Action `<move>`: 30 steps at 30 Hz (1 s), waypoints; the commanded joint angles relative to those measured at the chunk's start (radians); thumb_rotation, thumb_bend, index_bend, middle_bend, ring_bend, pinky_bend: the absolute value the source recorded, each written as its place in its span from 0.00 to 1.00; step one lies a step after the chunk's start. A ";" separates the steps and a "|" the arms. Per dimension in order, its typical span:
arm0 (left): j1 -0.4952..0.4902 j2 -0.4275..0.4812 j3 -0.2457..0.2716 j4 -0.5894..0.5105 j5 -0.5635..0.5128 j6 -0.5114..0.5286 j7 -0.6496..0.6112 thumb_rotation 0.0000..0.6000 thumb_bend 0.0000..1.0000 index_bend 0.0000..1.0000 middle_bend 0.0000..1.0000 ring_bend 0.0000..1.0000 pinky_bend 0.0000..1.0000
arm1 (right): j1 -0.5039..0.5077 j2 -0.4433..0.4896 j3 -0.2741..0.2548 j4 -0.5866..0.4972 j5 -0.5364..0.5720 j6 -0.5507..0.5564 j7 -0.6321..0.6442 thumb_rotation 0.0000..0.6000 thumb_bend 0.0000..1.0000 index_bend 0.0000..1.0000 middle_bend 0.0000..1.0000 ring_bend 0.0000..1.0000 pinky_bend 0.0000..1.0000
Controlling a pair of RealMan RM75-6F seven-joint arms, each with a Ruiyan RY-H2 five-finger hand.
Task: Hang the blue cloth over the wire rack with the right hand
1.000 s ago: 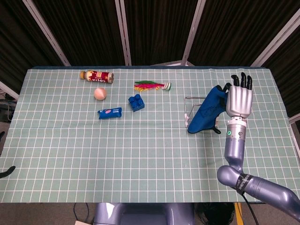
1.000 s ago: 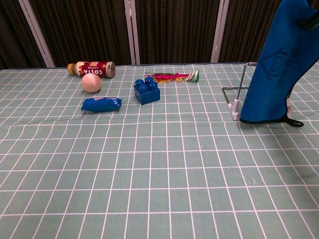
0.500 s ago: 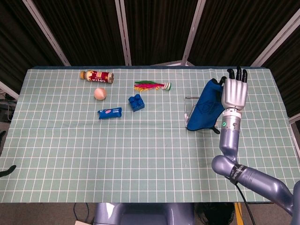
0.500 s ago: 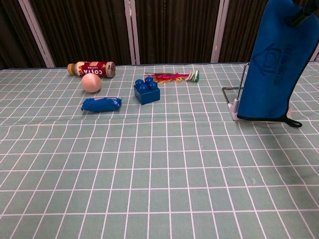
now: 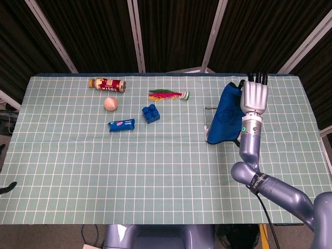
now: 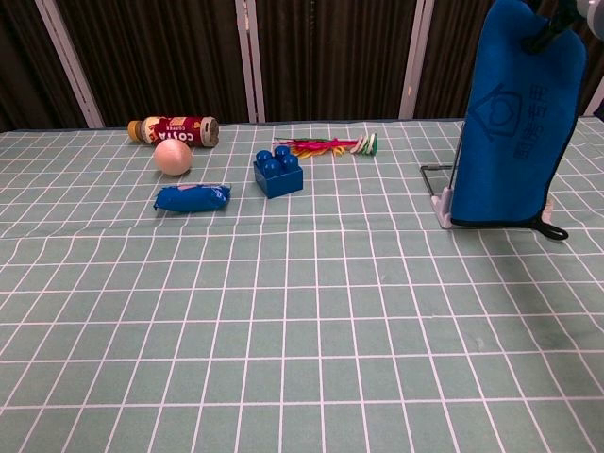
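because the cloth had to end up draped over the top wire, the right hand (image 5: 254, 96) held the blue cloth (image 6: 514, 118) high by its upper edge, fingers closed on the fabric, so that it hung full length as a flat sheet. in the chest view the dark fingertips (image 6: 545, 38) showed pinching the top right corner, and the rest of the hand was cut off by the picture's edge. the cloth hung at the right of the table (image 5: 155, 171), its lower hem down by the rack's foot, close to the tabletop; whether it touched, i could not tell. the wire rack (image 6: 444, 179) stood right there, only its left end showing past the cloth's left edge, the rest hidden behind the fabric. so the cloth was lined up with the rack but, as i judged it, not yet laid over it: the hand carried its weight. holding it that high probably served to clear the top wire before lowering. a thin black strap (image 6: 552, 229) trailed from the hem onto the table and could snag.

of the left hand only dark fingertips showed, at the head view's left edge. well away to the left lay things of no use here: a can (image 5: 107, 84) at the far edge, a ball (image 5: 110, 103), a blue packet (image 5: 121, 125), a blue brick (image 5: 151, 113) and a feathered toy (image 5: 168, 95).
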 commanded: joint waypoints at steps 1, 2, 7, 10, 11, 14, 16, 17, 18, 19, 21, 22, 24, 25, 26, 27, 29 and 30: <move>-0.001 -0.001 -0.001 0.001 -0.005 -0.003 0.002 1.00 0.00 0.00 0.00 0.00 0.00 | 0.013 -0.013 -0.002 0.042 -0.009 -0.020 0.025 1.00 0.49 0.77 0.16 0.00 0.04; -0.002 -0.002 -0.002 0.001 -0.007 -0.004 0.004 1.00 0.00 0.00 0.00 0.00 0.00 | 0.016 -0.018 -0.004 0.053 -0.013 -0.022 0.030 1.00 0.49 0.77 0.16 0.00 0.04; -0.008 -0.007 -0.005 0.007 -0.020 -0.014 0.014 1.00 0.00 0.00 0.00 0.00 0.00 | 0.030 -0.034 -0.007 0.096 -0.013 -0.047 0.037 1.00 0.49 0.77 0.16 0.00 0.05; -0.012 -0.011 -0.006 0.011 -0.031 -0.023 0.020 1.00 0.00 0.00 0.00 0.00 0.00 | 0.040 -0.048 -0.014 0.124 -0.015 -0.059 0.038 1.00 0.49 0.77 0.16 0.00 0.05; -0.014 -0.013 -0.008 0.014 -0.037 -0.027 0.022 1.00 0.00 0.00 0.00 0.00 0.00 | 0.044 -0.055 -0.016 0.139 -0.013 -0.068 0.036 1.00 0.49 0.77 0.16 0.00 0.04; -0.016 -0.016 -0.010 0.018 -0.046 -0.032 0.026 1.00 0.00 0.00 0.00 0.00 0.00 | 0.054 -0.069 -0.022 0.176 -0.013 -0.087 0.033 1.00 0.49 0.77 0.16 0.00 0.04; -0.018 -0.018 -0.011 0.020 -0.052 -0.034 0.029 1.00 0.00 0.00 0.00 0.00 0.00 | 0.060 -0.076 -0.024 0.198 -0.010 -0.101 0.032 1.00 0.48 0.77 0.16 0.00 0.04; -0.019 -0.019 -0.011 0.020 -0.053 -0.035 0.031 1.00 0.00 0.00 0.00 0.00 0.00 | 0.061 -0.077 -0.025 0.204 -0.008 -0.105 0.030 1.00 0.47 0.77 0.17 0.00 0.04; -0.020 -0.020 -0.012 0.021 -0.056 -0.037 0.033 1.00 0.00 0.00 0.00 0.00 0.00 | 0.064 -0.080 -0.025 0.213 -0.005 -0.111 0.028 1.00 0.45 0.74 0.16 0.00 0.04; -0.020 -0.021 -0.012 0.022 -0.058 -0.038 0.034 1.00 0.00 0.00 0.00 0.00 0.00 | 0.065 -0.082 -0.025 0.218 -0.003 -0.115 0.027 1.00 0.42 0.69 0.16 0.00 0.04; -0.022 -0.023 -0.013 0.024 -0.062 -0.042 0.038 1.00 0.00 0.00 0.00 0.00 0.00 | 0.069 -0.087 -0.022 0.230 0.002 -0.122 0.027 1.00 0.25 0.42 0.10 0.00 0.03; -0.024 -0.024 -0.013 0.025 -0.064 -0.044 0.041 1.00 0.00 0.00 0.00 0.00 0.00 | 0.071 -0.090 -0.021 0.237 0.006 -0.123 0.024 1.00 0.19 0.33 0.07 0.00 0.03; -0.026 -0.026 -0.013 0.026 -0.067 -0.046 0.045 1.00 0.00 0.00 0.00 0.00 0.00 | 0.076 -0.096 -0.021 0.251 0.006 -0.121 0.019 1.00 0.06 0.17 0.01 0.00 0.03; -0.026 -0.027 -0.012 0.026 -0.067 -0.047 0.046 1.00 0.00 0.00 0.00 0.00 0.00 | 0.078 -0.099 -0.022 0.258 0.002 -0.117 0.020 1.00 0.04 0.14 0.01 0.00 0.02; -0.027 -0.028 -0.012 0.027 -0.068 -0.048 0.048 1.00 0.00 0.00 0.00 0.00 0.00 | 0.080 -0.102 -0.024 0.266 -0.007 -0.110 0.024 1.00 0.01 0.10 0.00 0.00 0.01; -0.028 -0.029 -0.012 0.027 -0.068 -0.049 0.050 1.00 0.00 0.00 0.00 0.00 0.00 | 0.081 -0.105 -0.026 0.274 -0.020 -0.102 0.031 1.00 0.00 0.07 0.00 0.00 0.01; -0.028 -0.030 -0.012 0.027 -0.070 -0.048 0.052 1.00 0.00 0.00 0.00 0.00 0.00 | 0.082 -0.115 -0.027 0.295 -0.047 -0.089 0.060 1.00 0.00 0.05 0.00 0.00 0.00; -0.028 -0.031 -0.012 0.026 -0.069 -0.047 0.053 1.00 0.00 0.00 0.00 0.00 0.00 | 0.082 -0.118 -0.026 0.301 -0.063 -0.077 0.077 1.00 0.00 0.04 0.00 0.00 0.00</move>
